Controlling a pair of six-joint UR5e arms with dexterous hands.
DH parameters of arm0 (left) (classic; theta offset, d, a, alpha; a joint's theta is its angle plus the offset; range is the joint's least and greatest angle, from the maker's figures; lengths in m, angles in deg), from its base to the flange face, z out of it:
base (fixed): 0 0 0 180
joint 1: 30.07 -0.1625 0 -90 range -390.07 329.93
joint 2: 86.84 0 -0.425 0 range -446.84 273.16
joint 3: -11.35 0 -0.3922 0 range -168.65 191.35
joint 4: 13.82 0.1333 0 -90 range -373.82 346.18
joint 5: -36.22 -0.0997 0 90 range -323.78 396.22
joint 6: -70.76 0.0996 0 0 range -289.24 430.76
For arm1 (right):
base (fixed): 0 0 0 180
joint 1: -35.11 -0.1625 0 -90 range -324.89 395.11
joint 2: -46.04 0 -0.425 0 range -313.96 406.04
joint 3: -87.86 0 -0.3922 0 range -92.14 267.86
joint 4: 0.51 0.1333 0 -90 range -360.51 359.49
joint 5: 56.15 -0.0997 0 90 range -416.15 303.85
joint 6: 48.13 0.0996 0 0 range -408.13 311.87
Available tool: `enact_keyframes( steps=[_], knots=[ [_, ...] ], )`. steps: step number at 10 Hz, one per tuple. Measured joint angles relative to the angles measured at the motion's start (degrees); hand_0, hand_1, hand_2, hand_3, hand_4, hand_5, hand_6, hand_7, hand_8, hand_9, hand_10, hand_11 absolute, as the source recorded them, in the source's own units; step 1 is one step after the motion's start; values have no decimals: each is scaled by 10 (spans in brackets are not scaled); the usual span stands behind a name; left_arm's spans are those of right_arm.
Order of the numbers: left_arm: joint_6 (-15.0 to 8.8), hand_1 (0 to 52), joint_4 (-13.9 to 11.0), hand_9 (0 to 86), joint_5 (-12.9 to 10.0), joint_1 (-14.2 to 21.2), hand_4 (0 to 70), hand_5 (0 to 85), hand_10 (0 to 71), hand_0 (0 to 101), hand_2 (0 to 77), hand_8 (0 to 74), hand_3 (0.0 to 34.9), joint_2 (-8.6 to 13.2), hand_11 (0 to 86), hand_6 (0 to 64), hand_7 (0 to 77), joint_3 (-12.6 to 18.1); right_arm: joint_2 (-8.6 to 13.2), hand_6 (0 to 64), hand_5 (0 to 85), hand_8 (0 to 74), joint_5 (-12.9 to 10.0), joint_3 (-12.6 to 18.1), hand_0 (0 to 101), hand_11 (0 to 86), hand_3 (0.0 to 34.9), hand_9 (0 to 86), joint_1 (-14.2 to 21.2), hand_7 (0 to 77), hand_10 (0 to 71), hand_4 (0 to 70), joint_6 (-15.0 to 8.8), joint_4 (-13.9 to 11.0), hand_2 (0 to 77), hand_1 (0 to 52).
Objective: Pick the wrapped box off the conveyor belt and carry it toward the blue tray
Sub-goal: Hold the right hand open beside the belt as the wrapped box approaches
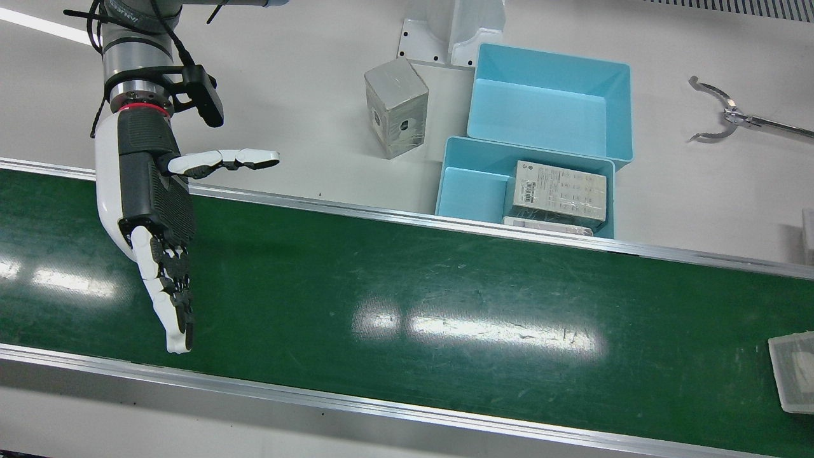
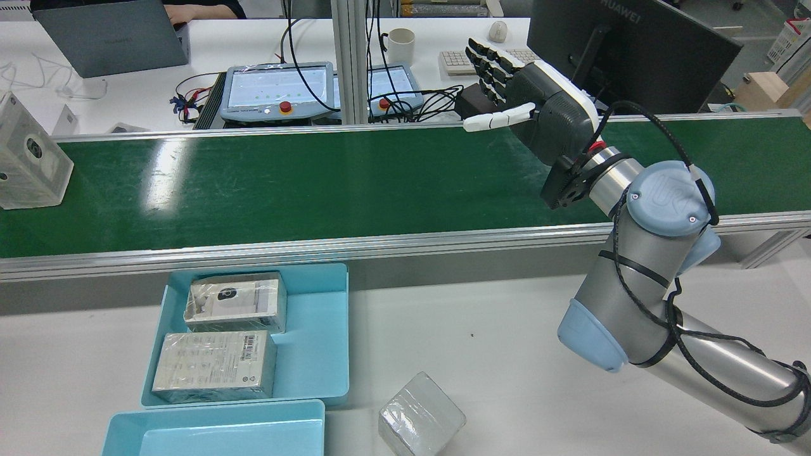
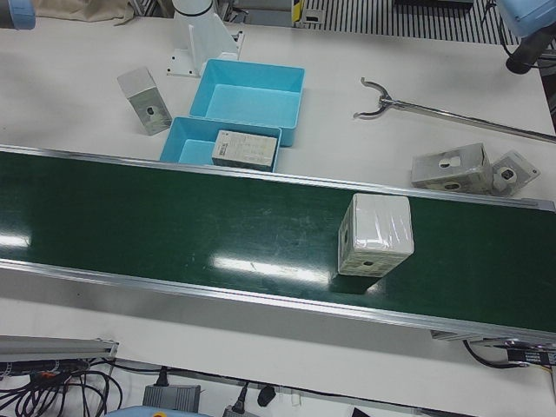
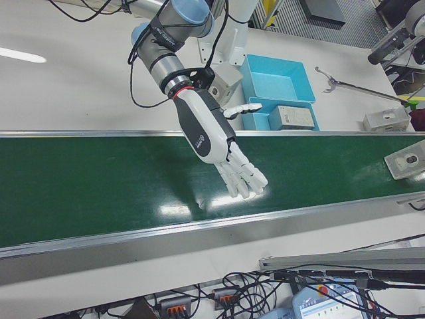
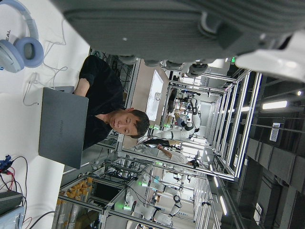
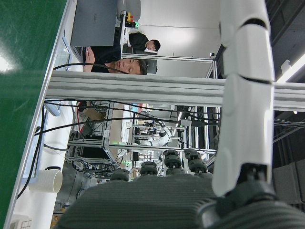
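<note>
The wrapped box (image 3: 375, 234) stands on the green conveyor belt (image 3: 174, 226), seen at the belt's far left end in the rear view as the same box (image 2: 28, 155) and cut by the right edge in the front view (image 1: 795, 372). My right hand (image 1: 156, 216) hovers open over the other end of the belt, fingers spread, holding nothing, far from the box; the rear view shows this hand (image 2: 538, 95) too. Two blue trays sit beside the belt: an empty one (image 1: 550, 70) and one (image 1: 467, 184) holding wrapped boxes. My left hand (image 5: 167, 24) shows only its palm, nothing in it.
Another wrapped box (image 1: 395, 108) stands on the white table next to the trays. Two more boxes (image 3: 452, 168) lie on the table beside the belt. A metal grabber tool (image 1: 725, 114) lies nearby. People sit at desks behind the belt (image 2: 203, 9).
</note>
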Motion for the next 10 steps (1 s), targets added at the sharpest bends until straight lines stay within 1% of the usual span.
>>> enact_keyframes(
  steps=[7, 8, 10],
  knots=[
    [0, 0, 0, 0, 0, 0, 0, 11, 0, 0, 5, 0, 0, 0, 0, 0, 0, 0, -1, 0, 71, 27, 0, 8, 479, 11, 56, 16, 3, 5, 0, 22, 0, 1, 109, 147],
    [0, 0, 0, 0, 0, 0, 0, 11, 0, 0, 5, 0, 0, 0, 0, 0, 0, 0, -1, 0, 71, 27, 0, 9, 475, 11, 59, 16, 4, 5, 0, 22, 0, 1, 109, 136],
    [0, 0, 0, 0, 0, 0, 0, 11, 0, 0, 5, 0, 0, 0, 0, 0, 0, 0, -1, 0, 71, 27, 0, 9, 476, 11, 58, 16, 7, 5, 0, 16, -1, 0, 114, 136]
  ],
)
